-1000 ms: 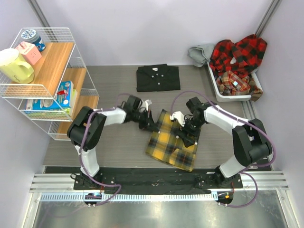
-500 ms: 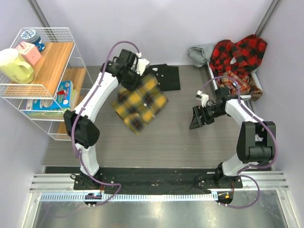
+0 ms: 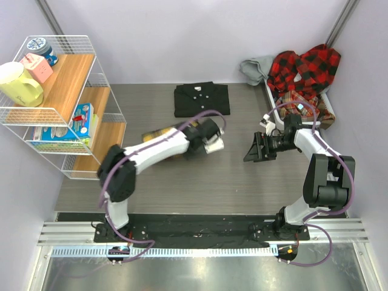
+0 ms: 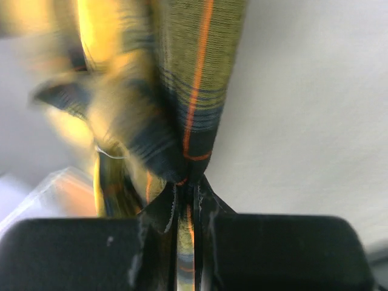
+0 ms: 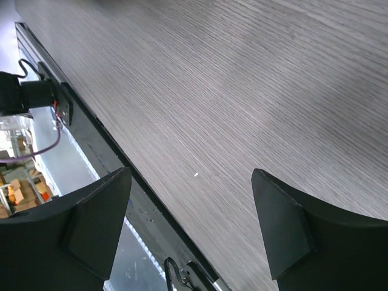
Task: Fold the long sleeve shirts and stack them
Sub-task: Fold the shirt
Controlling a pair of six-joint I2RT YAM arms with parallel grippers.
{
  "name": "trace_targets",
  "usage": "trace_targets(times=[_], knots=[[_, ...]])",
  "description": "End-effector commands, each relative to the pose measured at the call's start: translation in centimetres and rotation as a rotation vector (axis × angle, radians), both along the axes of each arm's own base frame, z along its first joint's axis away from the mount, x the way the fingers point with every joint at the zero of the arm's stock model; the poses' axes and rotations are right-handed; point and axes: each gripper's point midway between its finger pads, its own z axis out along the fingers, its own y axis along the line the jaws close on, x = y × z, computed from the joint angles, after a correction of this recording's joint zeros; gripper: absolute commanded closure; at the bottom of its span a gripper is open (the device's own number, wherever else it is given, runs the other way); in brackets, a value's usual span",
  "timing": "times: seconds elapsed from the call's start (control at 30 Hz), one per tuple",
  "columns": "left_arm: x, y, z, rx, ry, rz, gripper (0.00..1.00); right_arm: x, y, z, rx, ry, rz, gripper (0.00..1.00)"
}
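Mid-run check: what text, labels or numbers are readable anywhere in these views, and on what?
No text is readable in any view.
Blue box on the wire shelf: printing, too small to read.
Round tin: lid label, too small to read.
Pink box: marking, blurred.
Neck tag on the plaid shirt in the bin: too small to read.

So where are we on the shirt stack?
Done: black shirt lies folded at the back of the table. In hand: left gripper shut on the yellow plaid shirt, not yet stacked; right gripper open, empty. Left: red plaid shirts heaped in the bin.
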Motion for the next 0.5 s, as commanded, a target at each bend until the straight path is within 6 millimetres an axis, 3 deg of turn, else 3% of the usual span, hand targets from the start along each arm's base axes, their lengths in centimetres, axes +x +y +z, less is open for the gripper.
trace_targets(times=[0.0, 0.03, 0.07, 0.1, 0.17, 0.2, 0.23, 0.3, 0.33, 0.4, 0.47], knots=[[-6.0, -3.3, -7.2, -0.051, 0.275, 0.115, 1.0, 0.3, 0.1, 0.8, 0.051, 0.003, -0.028, 0.14], [-6.7, -4.2, -7.6, -0.093, 0.32, 0.17, 0.97, 0.0, 0.0, 0.9, 0.057, 0.019, -0.033, 0.14], [-7.1, -5.3, -7.3, -0.142, 0.351, 0.179, 0.8, 0.1, -0.2, 1.0, 0.051, 0.016, -0.036, 0.14], [-8.0, -7.4, -5.6, -0.259, 0.41, 0.158, 0.65, 0.2, -0.4, 1.2, 0.042, 0.01, -0.041, 0.14], [-8.3, -9.7, -2.9, -0.384, 0.426, 0.146, 0.24, 0.5, -0.6, 1.8, 0.043, 0.007, -0.057, 0.13], [-8.9, -11.2, 0.6, -0.49, 0.449, 0.086, 0.23, 0.6, -0.6, 1.9, 0.049, 0.011, -0.062, 0.13], [-9.3, -11.8, 2.1, -0.529, 0.454, 0.055, 0.23, 0.6, -0.3, 2.1, 0.067, 0.029, -0.071, 0.12], [-9.8, -11.8, 5.3, -0.572, 0.442, -0.031, 0.23, 0.6, -0.2, 2.0, 0.089, 0.056, -0.081, 0.12], [-9.4, -11.3, 7.9, -0.599, 0.375, -0.074, 0.23, 0.6, 0.2, 1.9, 0.117, 0.084, -0.084, 0.13], [-8.0, -8.8, 8.8, -0.564, 0.315, -0.129, 0.25, 0.5, 0.4, 1.6, 0.139, 0.111, -0.087, 0.14], [-6.0, -5.6, 8.3, -0.482, 0.258, -0.183, 0.33, 0.6, 0.7, 1.4, 0.171, 0.141, -0.098, 0.16]])
